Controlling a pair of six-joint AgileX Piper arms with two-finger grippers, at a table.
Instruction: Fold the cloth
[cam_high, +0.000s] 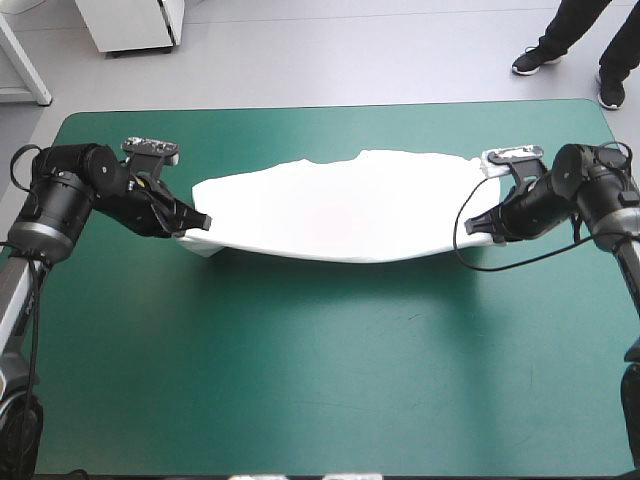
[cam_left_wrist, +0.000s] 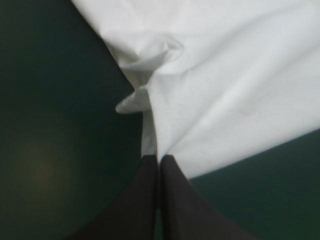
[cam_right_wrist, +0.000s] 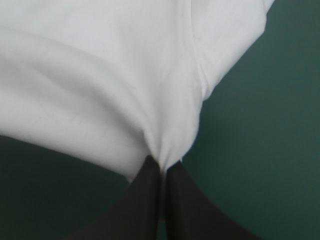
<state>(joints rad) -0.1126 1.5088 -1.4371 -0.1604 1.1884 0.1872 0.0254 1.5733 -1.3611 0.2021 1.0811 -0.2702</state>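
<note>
Teal-green tabletop under the T-shirt, stretched between left claw and right claw, each clamped on an end.

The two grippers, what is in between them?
Only the T-shirt: in the high view it spans from the left gripper to the right gripper, each shut on one end.

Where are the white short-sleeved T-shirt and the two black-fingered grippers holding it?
White T-shirt (cam_high: 340, 215): high view, its middle.
Left gripper (cam_left_wrist: 159, 159): left wrist view, between its fingertips.
Right gripper (cam_right_wrist: 162, 165): right wrist view, between its fingertips.
</note>
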